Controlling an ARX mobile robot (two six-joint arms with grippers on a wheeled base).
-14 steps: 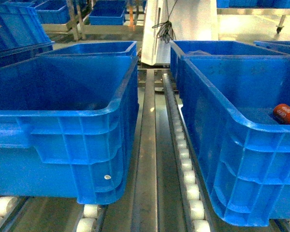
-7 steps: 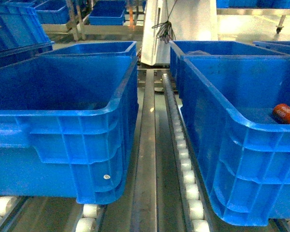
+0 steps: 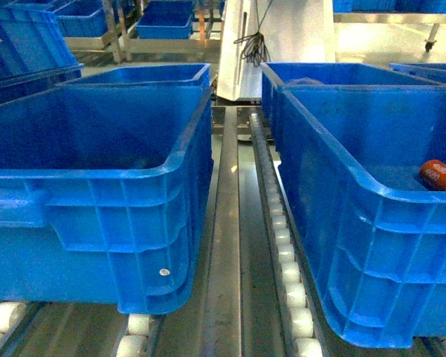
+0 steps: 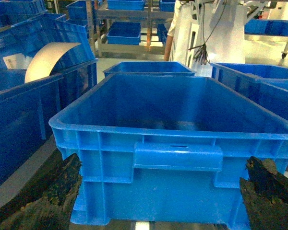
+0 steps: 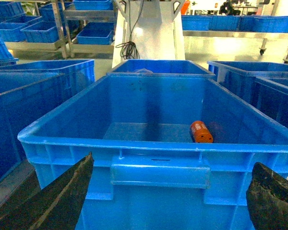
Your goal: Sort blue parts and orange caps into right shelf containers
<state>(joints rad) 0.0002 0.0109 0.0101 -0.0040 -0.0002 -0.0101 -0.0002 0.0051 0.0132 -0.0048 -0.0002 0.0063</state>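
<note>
The small orange-red stubby plastic cap (image 5: 201, 132) lies on the floor of the deep blue ribbed plastic crate (image 5: 158, 148) straight ahead of my right hand (image 5: 170, 201), past its near rim and a little to the right. Both hands are spread open and carry nothing; my left hand (image 4: 158, 201) faces a second blue crate (image 4: 177, 143) that looks empty. I judge this a between-picks pause: one cap is sorted, and next I need to find another part, none of which I can see. The head view shows the metal roller track (image 3: 282, 245) between the crates; only the wrist views show my fingers.
</note>
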